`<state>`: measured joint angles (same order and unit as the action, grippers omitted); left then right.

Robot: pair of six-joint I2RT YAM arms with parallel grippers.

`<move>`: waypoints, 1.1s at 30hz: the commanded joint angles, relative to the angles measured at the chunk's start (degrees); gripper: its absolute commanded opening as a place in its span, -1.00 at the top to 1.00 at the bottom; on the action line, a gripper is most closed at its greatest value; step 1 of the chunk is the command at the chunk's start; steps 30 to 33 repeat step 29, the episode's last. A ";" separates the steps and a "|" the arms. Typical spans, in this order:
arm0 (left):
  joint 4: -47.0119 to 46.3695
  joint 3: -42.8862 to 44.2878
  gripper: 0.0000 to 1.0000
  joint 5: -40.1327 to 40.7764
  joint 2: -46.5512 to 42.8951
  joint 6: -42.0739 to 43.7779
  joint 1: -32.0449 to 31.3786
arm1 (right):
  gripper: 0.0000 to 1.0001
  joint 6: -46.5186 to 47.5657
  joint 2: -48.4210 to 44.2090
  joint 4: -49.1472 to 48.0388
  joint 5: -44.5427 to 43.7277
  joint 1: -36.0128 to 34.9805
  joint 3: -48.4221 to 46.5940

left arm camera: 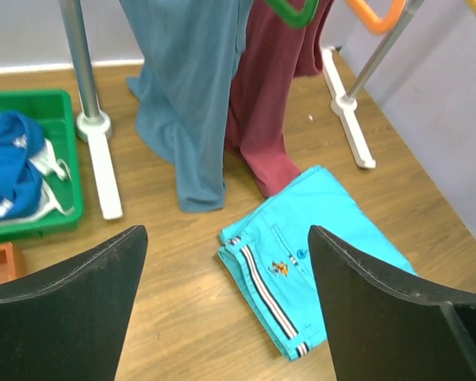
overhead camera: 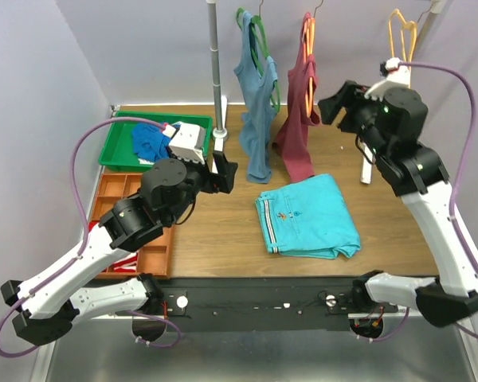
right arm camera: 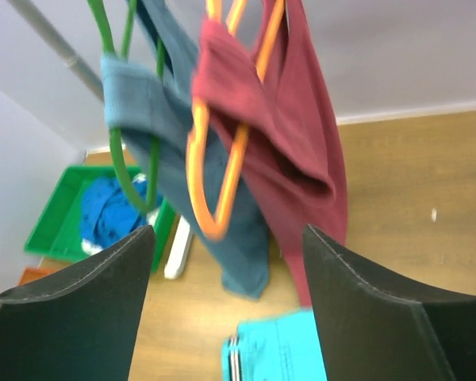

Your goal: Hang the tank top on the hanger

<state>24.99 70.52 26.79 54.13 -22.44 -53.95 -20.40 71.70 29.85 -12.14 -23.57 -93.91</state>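
Okay, maroon sleeveless fabric tank top [overhead camera: 299, 139] hangs on bright orange plastic hanger [right arm camera: 213, 226]; R claw [right arm camera: 226, 234] & L claw [left arm camera: 226, 234] both wide open, empty.

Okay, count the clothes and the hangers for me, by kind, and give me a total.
Tank tops: 2 (maroon, grey-blue)
Hangers: 3 (orange, green, yellow)
Folded turquoise garment: 1
Blue cloth: 1
Total: 7
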 commanded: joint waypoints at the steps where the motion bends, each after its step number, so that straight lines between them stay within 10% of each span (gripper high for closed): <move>1: -1.00 -5.20 -0.89 -1.74 -0.87 -5.94 0.34 | -0.68 -6.30 -10.16 -0.84 2.56 -0.16 11.62; 16: -10.39 -29.37 -0.98 -3.41 -0.34 -19.13 0.25 | -1.00 -18.44 -29.69 -6.90 8.98 -0.25 53.19; 33: -9.79 -31.06 -0.98 1.16 0.45 -20.63 0.25 | -1.00 -18.27 -32.77 -6.64 6.52 -0.24 55.85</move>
